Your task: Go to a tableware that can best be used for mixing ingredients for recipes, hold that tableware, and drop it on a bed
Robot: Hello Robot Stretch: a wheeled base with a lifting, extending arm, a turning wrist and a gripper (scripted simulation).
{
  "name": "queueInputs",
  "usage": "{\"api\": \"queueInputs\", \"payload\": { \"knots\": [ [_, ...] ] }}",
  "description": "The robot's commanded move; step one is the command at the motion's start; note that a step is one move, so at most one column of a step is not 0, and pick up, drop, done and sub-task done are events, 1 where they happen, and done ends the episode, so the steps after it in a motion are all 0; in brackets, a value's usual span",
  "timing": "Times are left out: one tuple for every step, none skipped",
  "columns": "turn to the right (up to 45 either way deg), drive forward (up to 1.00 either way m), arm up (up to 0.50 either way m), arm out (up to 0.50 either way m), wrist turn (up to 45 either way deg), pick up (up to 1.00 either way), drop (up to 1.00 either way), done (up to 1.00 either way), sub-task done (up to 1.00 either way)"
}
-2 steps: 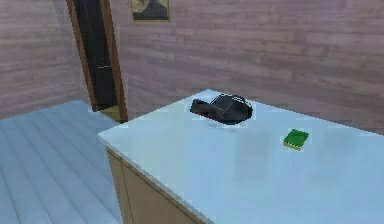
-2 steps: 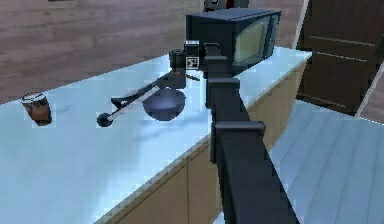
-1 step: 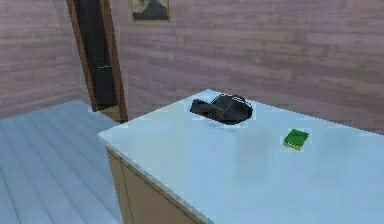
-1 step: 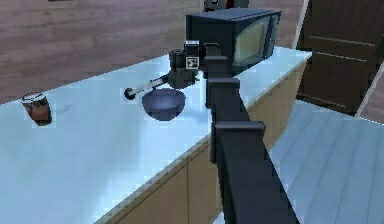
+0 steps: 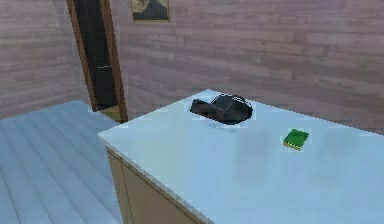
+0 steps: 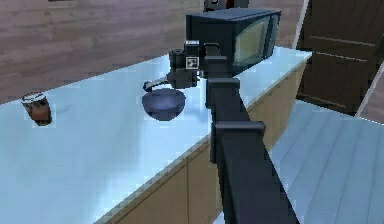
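Operator: Placement first: where is the dark blue-grey round bowl to be found?

Observer: It is seen standing on the pale blue countertop, below and to the left of the black box-shaped appliance in the arm side view. A small glass cup of dark liquid is set much farther to the left of that appliance.

Operator: And the gripper?

Observer: It is placed just down-left of the appliance, by the bowl's upper rim. Whether anything is held cannot be told, since the bowl rests on the surface right there.

Operator: How might the grasp be done well?

Observer: The rim should probably be taken squarely and the lift made straight up, so that the bowl is neither dragged nor tipped. The base is best not driven until the bowl is seen clear of the countertop.
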Motion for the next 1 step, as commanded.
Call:
{"api": "queueInputs", "payload": {
  "knots": [
    [0.0, 0.0, -0.1, 0.0, 0.0, 0.0, 0.0, 0.0, 0.0]
  ]
}}
